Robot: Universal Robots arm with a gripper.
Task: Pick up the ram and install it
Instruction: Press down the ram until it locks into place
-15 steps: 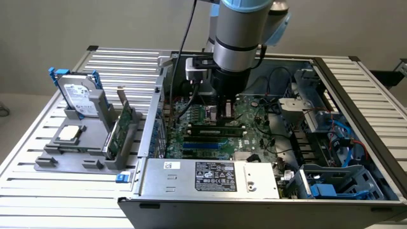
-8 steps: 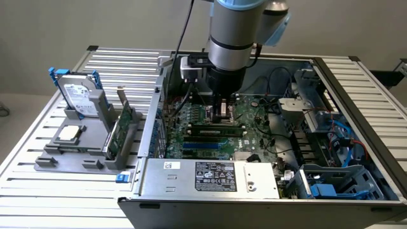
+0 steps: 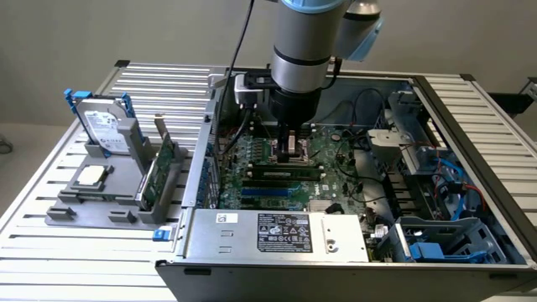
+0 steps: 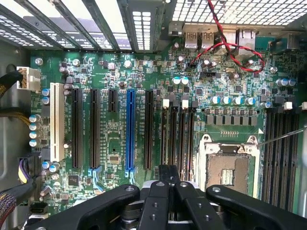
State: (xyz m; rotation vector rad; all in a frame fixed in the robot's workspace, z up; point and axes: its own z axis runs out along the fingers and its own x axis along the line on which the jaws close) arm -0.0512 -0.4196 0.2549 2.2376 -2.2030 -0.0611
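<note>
Gripper (image 3: 293, 154): lowered inside the open computer case (image 3: 251, 264), directly above the memory slots on the motherboard (image 3: 340, 182).
Claw state: together, not clamped on anything.
Ram (image 3: 287, 170): a long narrow stick lying along the slot row, just under the gripper tip; whether the two touch is unclear.
Wrist view: gripper (image 4: 168, 170) over the motherboard (image 4: 120, 72), close to the black memory slots (image 4: 177, 134), which sit between the blue slot (image 4: 130, 129) and the open processor socket (image 4: 229, 165).
Red wires (image 4: 230, 45): looped over the board near the rear ports.
Power supply (image 3: 277, 233): at the case's near edge, label facing up.
Grey holder (image 3: 84, 214): outside the case toward the exterior view's left, carrying a hard drive (image 3: 105, 129), a green expansion card (image 3: 160, 167) standing on edge, and a square silver processor chip (image 3: 90, 176).
</note>
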